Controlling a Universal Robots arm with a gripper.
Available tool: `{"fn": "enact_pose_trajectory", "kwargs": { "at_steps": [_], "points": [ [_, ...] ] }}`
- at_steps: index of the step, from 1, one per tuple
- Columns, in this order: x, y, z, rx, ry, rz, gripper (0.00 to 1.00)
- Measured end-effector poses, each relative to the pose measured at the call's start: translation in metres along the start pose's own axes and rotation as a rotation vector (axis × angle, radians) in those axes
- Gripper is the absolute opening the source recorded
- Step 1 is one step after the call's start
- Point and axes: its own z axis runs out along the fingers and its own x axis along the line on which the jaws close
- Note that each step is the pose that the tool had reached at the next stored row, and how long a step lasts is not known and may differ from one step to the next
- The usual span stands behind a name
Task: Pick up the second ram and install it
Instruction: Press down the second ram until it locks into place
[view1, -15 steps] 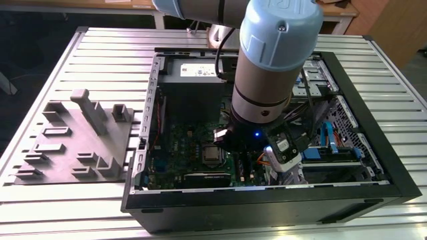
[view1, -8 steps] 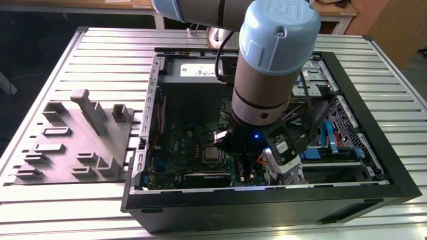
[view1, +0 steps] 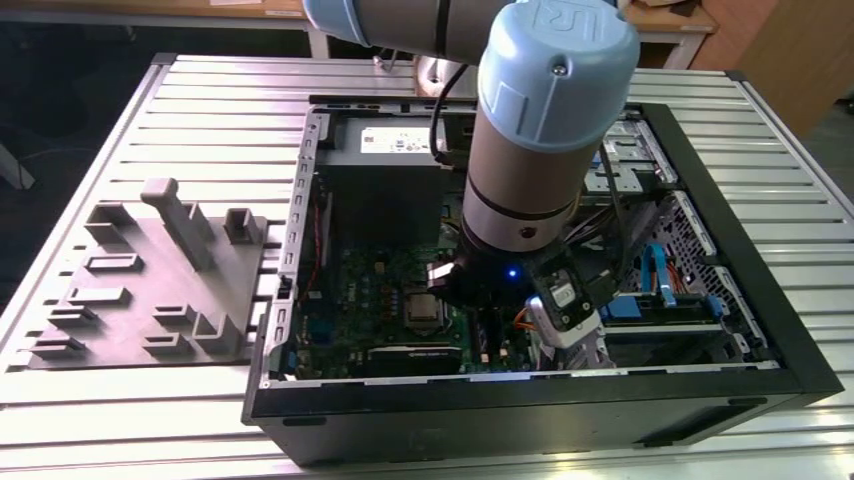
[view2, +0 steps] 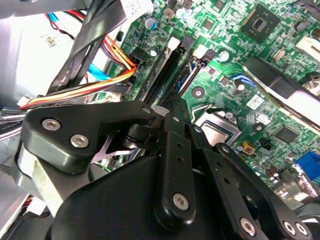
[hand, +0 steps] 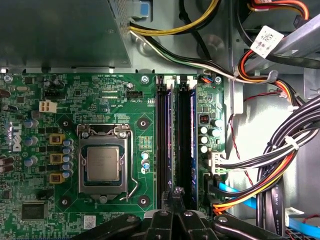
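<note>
A white printed label sits on the power supply (view1: 387, 140), and a white printed tag (hand: 266, 40) hangs on the cable bundle. The green motherboard (hand: 100, 100) carries small white lettering.

The second ram (hand: 186, 145), a dark blue stick, stands on edge in one of two parallel black slots. Its long axis runs from the power supply towards the hand (hand: 176, 195). The hand's fingertips are drawn together just above the slots' near end, with nothing visible between them.

The open computer case (view1: 534, 420) lies on a ribbed metal tabletop (view1: 200, 110). A grey moulded fixture (view1: 147, 280) rests at the exterior view's left.
</note>
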Motion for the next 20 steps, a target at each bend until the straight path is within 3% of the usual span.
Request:
{"fn": "enact_pose_trajectory", "kwargs": {
  "at_steps": [10,17,20],
  "points": [
    [0.0,0.0002,0.0003,-0.0018,-0.0005,0.0,0.1],
    [-0.0007,0.0012,-0.0222,-0.0003,-0.0001,0.0,0.1],
    [-0.0009,0.0014,-0.0266,-0.0004,-0.0003,0.0,0.1]
  ]
}}
